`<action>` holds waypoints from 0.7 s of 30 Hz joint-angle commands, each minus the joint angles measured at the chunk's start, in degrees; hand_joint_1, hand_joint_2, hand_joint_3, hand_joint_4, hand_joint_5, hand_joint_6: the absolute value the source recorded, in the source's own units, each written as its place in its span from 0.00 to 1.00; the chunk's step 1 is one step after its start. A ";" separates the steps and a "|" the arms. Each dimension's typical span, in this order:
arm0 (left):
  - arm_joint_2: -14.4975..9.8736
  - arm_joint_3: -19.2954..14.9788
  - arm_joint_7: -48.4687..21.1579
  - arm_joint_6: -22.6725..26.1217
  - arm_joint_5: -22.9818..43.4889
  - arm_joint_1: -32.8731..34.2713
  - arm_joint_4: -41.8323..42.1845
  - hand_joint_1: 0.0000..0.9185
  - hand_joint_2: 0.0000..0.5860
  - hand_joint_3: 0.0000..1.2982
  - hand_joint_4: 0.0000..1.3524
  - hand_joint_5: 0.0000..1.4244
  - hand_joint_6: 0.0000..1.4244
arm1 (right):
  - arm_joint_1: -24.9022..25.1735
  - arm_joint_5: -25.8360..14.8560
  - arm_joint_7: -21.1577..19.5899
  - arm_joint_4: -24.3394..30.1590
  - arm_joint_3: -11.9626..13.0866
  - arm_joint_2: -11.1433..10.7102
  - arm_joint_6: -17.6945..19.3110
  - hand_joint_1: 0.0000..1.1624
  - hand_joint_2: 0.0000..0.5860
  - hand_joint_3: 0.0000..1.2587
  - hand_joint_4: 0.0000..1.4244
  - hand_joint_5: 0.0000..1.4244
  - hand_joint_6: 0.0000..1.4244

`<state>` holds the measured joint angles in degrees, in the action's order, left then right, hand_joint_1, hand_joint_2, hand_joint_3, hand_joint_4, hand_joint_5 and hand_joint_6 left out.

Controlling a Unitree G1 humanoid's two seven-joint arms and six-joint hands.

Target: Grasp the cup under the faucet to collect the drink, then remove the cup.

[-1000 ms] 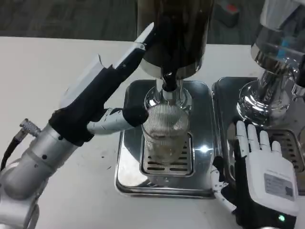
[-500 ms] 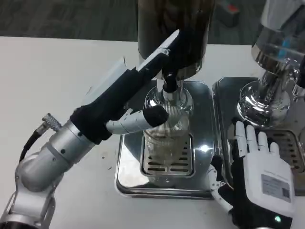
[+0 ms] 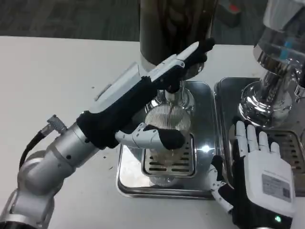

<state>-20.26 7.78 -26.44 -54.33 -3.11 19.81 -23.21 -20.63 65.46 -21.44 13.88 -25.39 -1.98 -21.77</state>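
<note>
Sitting upright on the slotted grate (image 3: 169, 162) of the steel drip tray (image 3: 128, 179), right under the faucet (image 3: 172, 91) of the dark drink dispenser (image 3: 175, 28): the ribbed clear cup (image 3: 167, 125), with its lower part hidden behind a finger, so the amount of drink inside cannot be told. Reaching in from the lower left across the cup: the left hand (image 3: 147, 98), fingers spread apart, with one black-tipped finger (image 3: 155, 137) held above and in front of the cup, not touching it, and the upper fingers stretching past the faucet toward the dispenser's base. Nothing is being clamped, since the hand is open and clear of the cup. Resting well apart at the lower right, near the tray's right edge: the right hand (image 3: 259, 179), back up, fingers straight, slightly apart and holding nothing, their tips lying over the edge of a second steel tray (image 3: 224, 95). Standing on that tray: a second, chrome-based dispenser (image 3: 274, 71). Lying beneath everything: the white table (image 3: 57, 71).
</note>
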 commanded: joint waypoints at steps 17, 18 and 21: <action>-3.20 1.16 9.06 -5.75 -13.08 -0.62 1.14 0.00 0.13 0.07 0.00 0.08 0.02 | 0.42 -9.61 0.83 1.74 2.19 -1.00 4.98 0.31 0.82 0.00 0.00 0.00 0.00; -3.29 1.18 9.14 -5.74 -13.09 -0.61 1.13 0.00 0.13 0.07 0.00 0.08 0.02 | 0.48 -12.69 1.74 2.13 3.19 -0.86 6.22 0.30 0.79 0.00 0.00 0.00 0.00; -3.51 1.36 9.23 -5.65 -13.09 -0.49 1.08 0.00 0.14 0.07 0.00 0.08 0.02 | 0.76 -20.42 3.89 2.54 5.58 -0.60 9.24 0.31 0.76 0.00 0.00 0.00 0.00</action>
<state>-23.25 7.99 -17.22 -59.61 -14.50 19.79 -21.94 -20.31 50.50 -19.22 15.54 -21.75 -2.76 -15.22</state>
